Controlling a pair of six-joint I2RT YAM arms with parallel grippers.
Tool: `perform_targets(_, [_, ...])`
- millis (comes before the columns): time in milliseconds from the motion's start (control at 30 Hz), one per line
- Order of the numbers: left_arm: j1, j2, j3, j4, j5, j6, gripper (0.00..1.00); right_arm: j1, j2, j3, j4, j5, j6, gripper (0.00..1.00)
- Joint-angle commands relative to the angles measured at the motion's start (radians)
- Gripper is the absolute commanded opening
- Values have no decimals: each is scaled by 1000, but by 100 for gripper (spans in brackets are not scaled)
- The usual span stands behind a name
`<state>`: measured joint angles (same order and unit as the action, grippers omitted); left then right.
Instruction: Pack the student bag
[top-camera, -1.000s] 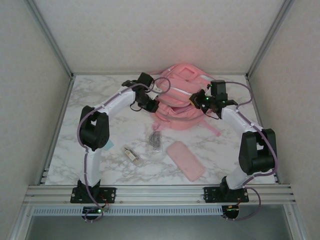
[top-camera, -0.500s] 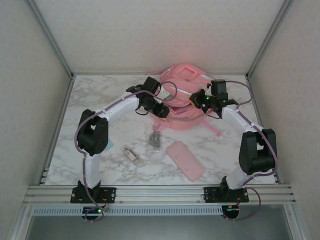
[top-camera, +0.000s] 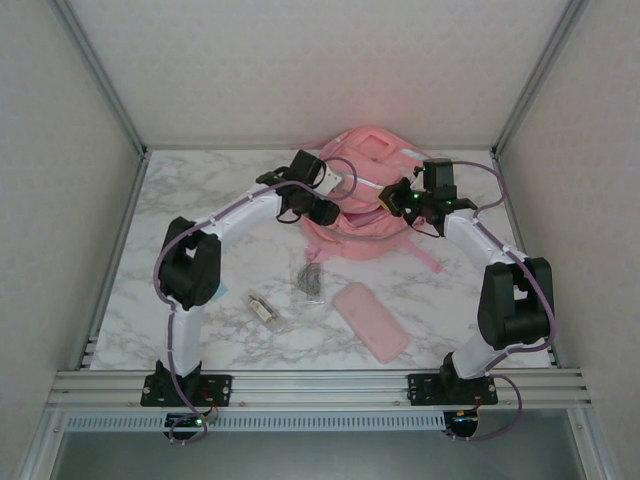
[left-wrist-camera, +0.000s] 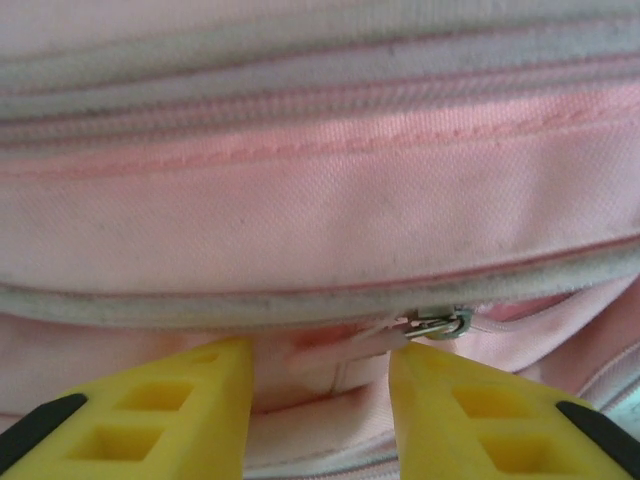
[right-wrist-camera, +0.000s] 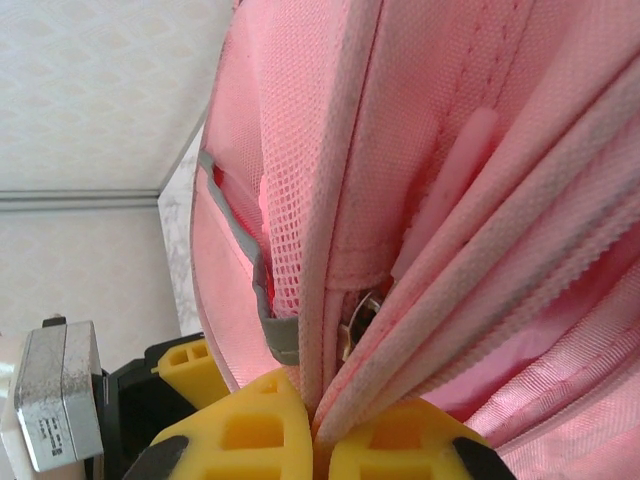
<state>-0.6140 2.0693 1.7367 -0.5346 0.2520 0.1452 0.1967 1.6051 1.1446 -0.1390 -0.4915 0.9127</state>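
Note:
The student bag (top-camera: 368, 170), a big pink backpack, lies at the back middle of the table. My left gripper (top-camera: 326, 211) is at its left side, open. In the left wrist view its yellow fingers (left-wrist-camera: 200, 400) stand apart below a grey-trimmed zip line, with the metal zipper slider (left-wrist-camera: 440, 323) just above the right finger. A pink pull tab (left-wrist-camera: 340, 350) lies in the gap, not pinched. My right gripper (top-camera: 392, 198) is at the bag's right side, shut on a pink fabric edge of the bag (right-wrist-camera: 400, 180). A second metal slider (right-wrist-camera: 358, 318) sits just above its fingertips (right-wrist-camera: 270, 410).
In front of the bag lie a flat pink pencil case (top-camera: 370, 320), a dark bundle in clear wrap (top-camera: 311, 281) and a small clear bottle (top-camera: 264, 309). Walls with metal posts close in the table on three sides; a rail (top-camera: 320, 385) runs along the near edge.
My left gripper has opened and its arm has shifted a little to the right along the bag. The right gripper has kept its hold and its place.

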Motion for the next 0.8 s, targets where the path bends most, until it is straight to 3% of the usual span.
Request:
perform_targets(0, [-16,35,30,-2,15,20,43,-11,-38,51,111,-27,-13,0])
perform_targets(133, [-21,33,-10,10,14,20,45,-12,-40,48,109,-21,-17,0])
perform_targets(300, [-20,57,10,-1,34,21,41,-12,-37,48,111,-23,-14,0])
perform_targets(467, [-20,76,34,-25,64,17,24,-11,-40,47,108,-14,-13,0])
perform_targets(633, [-9,61,7,-21,66,15,0,-14,-40,41,108,-12,-13,0])
perform_targets(767, [21,14,-55,8,62,-7,0,-26,-46,30,108,-8,-11,0])
